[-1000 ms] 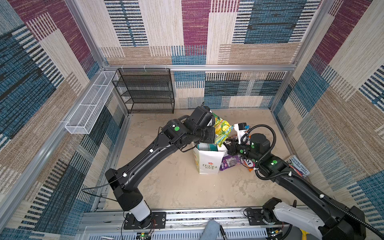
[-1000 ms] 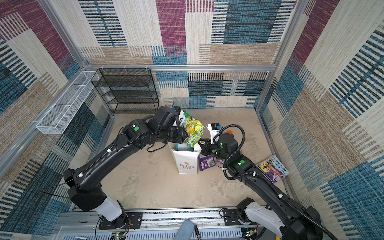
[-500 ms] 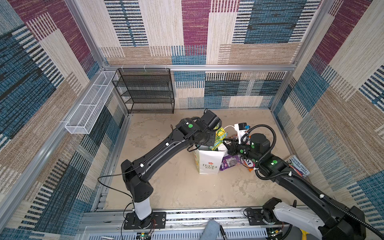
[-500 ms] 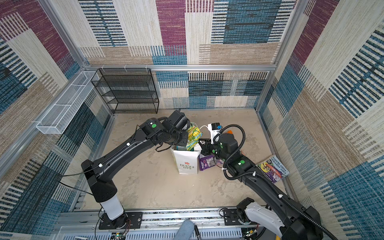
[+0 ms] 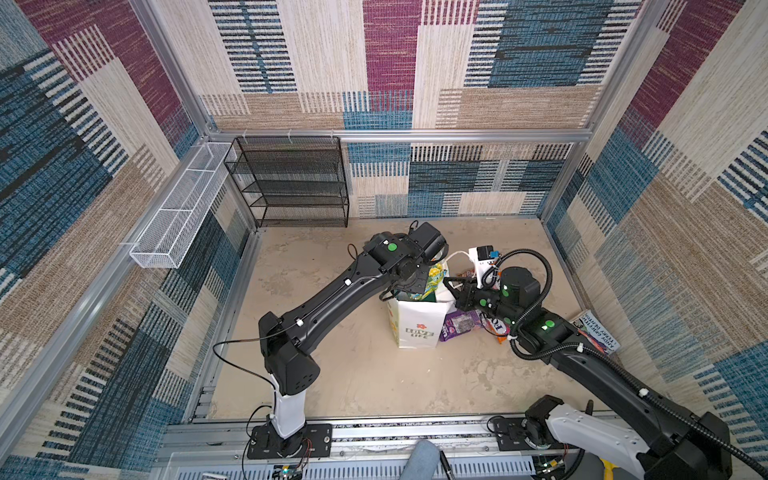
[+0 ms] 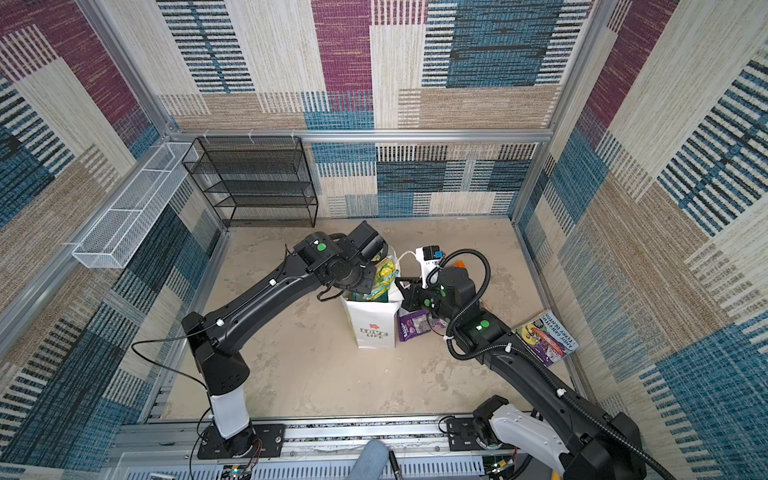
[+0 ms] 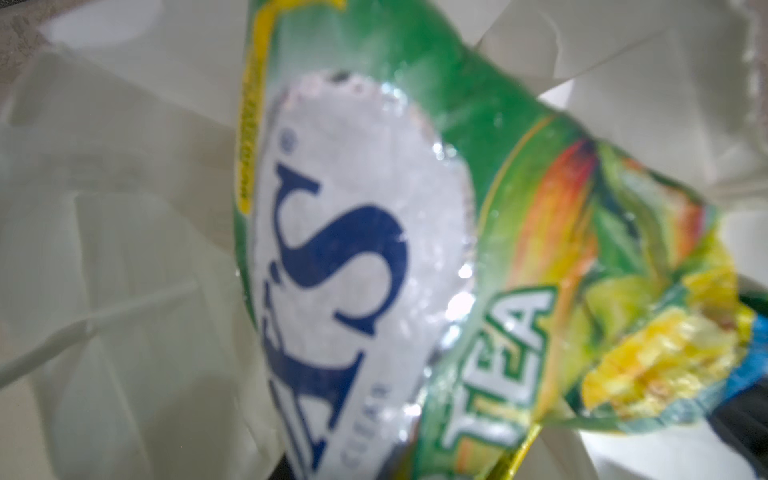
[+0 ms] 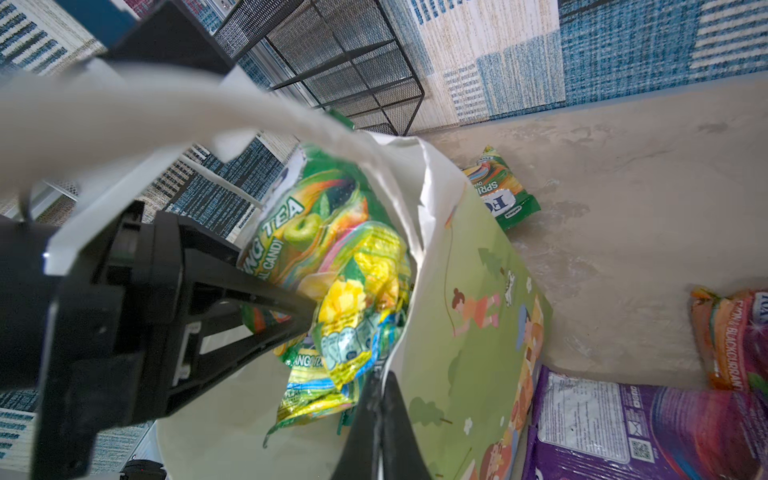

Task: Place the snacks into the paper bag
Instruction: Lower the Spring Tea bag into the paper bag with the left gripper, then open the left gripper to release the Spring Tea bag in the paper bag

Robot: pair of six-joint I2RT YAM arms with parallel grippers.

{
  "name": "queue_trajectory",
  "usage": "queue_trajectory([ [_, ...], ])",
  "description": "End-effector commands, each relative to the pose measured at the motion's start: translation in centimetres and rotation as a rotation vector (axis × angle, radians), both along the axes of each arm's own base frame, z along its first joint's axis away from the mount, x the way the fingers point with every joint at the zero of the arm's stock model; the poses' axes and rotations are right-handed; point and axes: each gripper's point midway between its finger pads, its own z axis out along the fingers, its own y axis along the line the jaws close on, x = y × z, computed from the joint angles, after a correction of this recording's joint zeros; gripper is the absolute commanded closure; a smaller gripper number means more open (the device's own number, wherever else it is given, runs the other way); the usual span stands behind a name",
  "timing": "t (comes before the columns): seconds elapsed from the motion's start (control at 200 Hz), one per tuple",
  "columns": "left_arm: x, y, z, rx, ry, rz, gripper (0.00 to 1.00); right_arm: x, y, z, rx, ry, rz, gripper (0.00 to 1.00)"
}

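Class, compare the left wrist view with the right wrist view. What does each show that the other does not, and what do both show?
Only the left wrist view: large blue letters on a white patch. Only the right wrist view: the left gripper gripping the green-yellow packet, a purple packet, an orange-pink packet and a second green packet on the floor, and the black wire shelf. Both: the green-yellow packet marked TEA, partly inside the white paper bag.

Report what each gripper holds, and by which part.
Left gripper clamps the glossy green-yellow plastic candy packet by its crumpled side. Right gripper pinches the tall white paper carrier bag by its top rim.
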Motion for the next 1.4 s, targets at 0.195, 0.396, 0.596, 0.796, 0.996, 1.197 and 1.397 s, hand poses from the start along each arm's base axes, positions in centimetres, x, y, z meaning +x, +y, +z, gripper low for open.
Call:
queue_trajectory([
  [0.195,-0.8,0.2,0.2,0.009,0.024,-0.033,0.83,0.1,0.2,1.4,0.019,-0.049,0.010,0.99],
  [0.396,-1.7,0.4,0.9,-0.021,0.031,-0.036,0.77,0.3,0.3,1.9,0.014,-0.039,0.008,0.99],
  [0.596,-3.2,0.2,1.6,-0.068,0.060,-0.068,0.76,0.6,0.2,3.4,0.022,-0.043,-0.009,0.99],
  [0.796,-5.3,-1.0,3.8,-0.162,0.075,-0.139,0.50,0.7,-0.4,4.8,0.041,-0.047,-0.045,0.98],
  [0.996,-5.8,1.0,4.7,-0.147,0.022,-0.095,0.41,0.7,-0.1,4.8,0.060,-0.029,-0.037,0.97],
  [1.197,-7.3,1.9,7.9,-0.266,-0.005,-0.088,0.30,0.6,-0.3,4.4,0.058,-0.024,-0.046,0.96],
  [1.397,-7.7,5.4,9.8,-0.293,-0.088,0.022,0.00,-0.1,-0.5,5.1,0.074,-0.048,-0.039,0.94],
])
